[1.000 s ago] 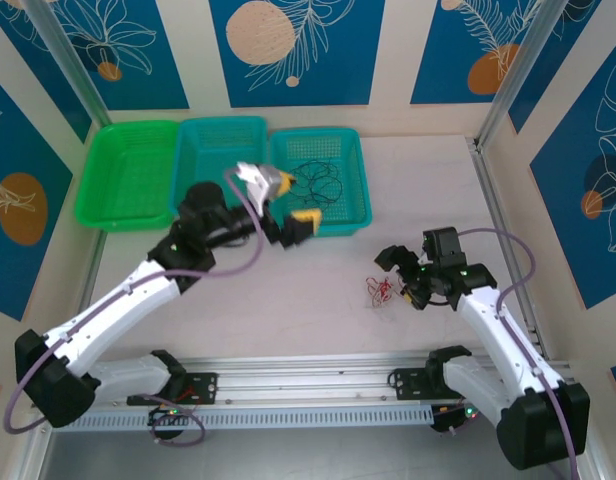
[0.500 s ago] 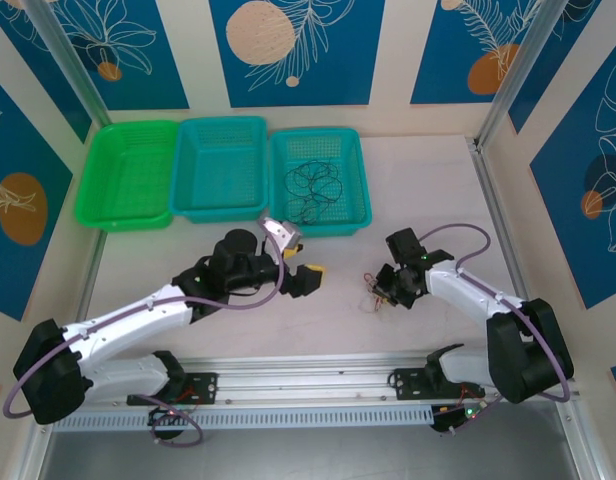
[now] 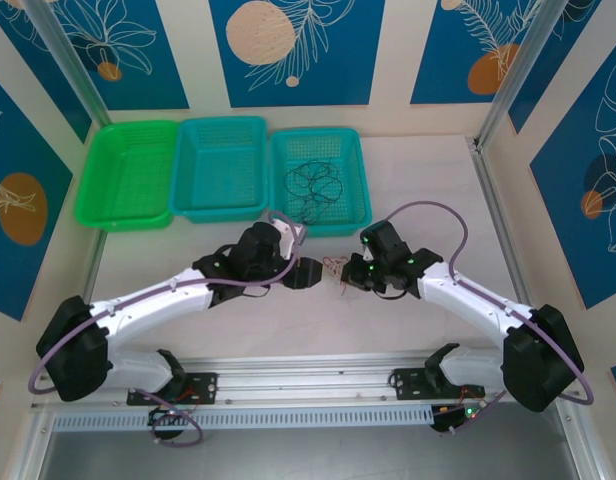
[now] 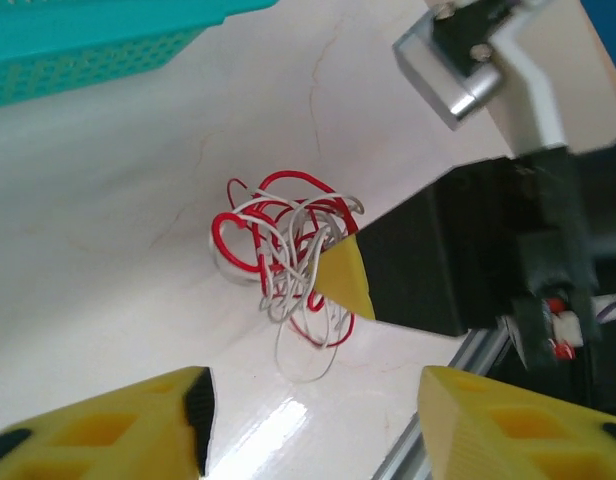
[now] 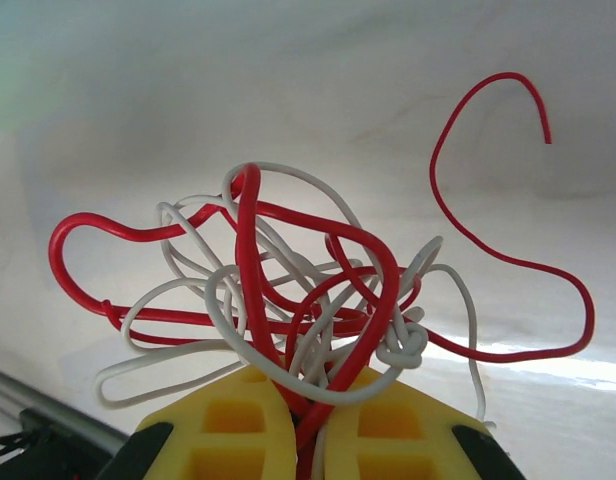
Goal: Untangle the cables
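Note:
A tangle of red and white cables (image 5: 250,240) sticks up from my right gripper (image 5: 308,425), which is shut on the strands; a white knot (image 5: 403,345) sits beside the right finger. In the top view the clump (image 3: 335,268) hangs between both grippers at mid-table. My left gripper (image 3: 306,272) faces it from the left. From the left wrist, the clump (image 4: 278,250) is held above the pale table with the right gripper's yellow fingertip (image 4: 343,280) against it. The left gripper (image 4: 308,400) is open, a short way from the clump. The black cable (image 3: 313,183) lies coiled in the right teal basket.
Three baskets line the back: green (image 3: 128,185), teal (image 3: 220,165) and the teal one holding the black cable (image 3: 363,195). A metal rail (image 3: 308,385) runs along the near edge. Both arms meet over the table's centre.
My right gripper has carried the red and white clump left toward the centre. My left arm has swung down from the baskets and now faces the clump.

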`<state>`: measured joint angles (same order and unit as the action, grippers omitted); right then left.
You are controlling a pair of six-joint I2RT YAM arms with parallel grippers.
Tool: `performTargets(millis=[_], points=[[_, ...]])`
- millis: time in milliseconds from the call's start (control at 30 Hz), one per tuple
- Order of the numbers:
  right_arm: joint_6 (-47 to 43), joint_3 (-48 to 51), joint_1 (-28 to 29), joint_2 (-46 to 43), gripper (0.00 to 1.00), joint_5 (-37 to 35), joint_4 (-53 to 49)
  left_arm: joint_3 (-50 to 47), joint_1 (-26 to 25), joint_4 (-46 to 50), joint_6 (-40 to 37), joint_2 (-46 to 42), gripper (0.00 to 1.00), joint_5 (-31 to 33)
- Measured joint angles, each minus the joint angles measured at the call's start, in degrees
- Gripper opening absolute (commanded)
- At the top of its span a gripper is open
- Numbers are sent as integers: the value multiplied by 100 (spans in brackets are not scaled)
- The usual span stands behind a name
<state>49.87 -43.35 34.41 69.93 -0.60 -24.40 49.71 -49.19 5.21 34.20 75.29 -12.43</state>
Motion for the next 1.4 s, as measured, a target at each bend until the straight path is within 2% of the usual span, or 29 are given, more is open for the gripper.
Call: performTargets(millis=[67, 167, 433, 567, 633, 767, 900, 1067, 1233, 1400], points=[[-2, -177, 57, 131, 1, 74, -2, 39, 4, 17, 15, 81, 32, -48], [-17, -369, 164, 385, 1, 103, -4, 39, 4, 20, -48, 92, 30, -120], [-94, -623, 503, 861, 0, 153, -50, 50, 7, 0, -623, 225, 44, -33], [-142, -767, 577, 927, 0, 164, -46, 50, 33, -2, -780, 511, 44, 160], [-157, -774, 586, 944, 0, 138, -85, 50, 63, -28, -785, 584, 39, 173], [-157, -780, 601, 946, 0, 111, -96, 50, 107, -129, -796, 673, 17, 157], [-155, -791, 629, 944, 0, 103, -87, 2, 170, -232, -726, 704, 0, 181], [-146, -761, 629, 887, 0, 17, -81, -308, 369, -387, -616, 520, 0, 219], [7, -581, 361, 721, 0, -315, -245, -713, 826, -435, -396, -153, 0, 136], [201, -55, -691, 601, 2, -446, -391, -929, 1364, -313, -247, -1141, 0, -68]])
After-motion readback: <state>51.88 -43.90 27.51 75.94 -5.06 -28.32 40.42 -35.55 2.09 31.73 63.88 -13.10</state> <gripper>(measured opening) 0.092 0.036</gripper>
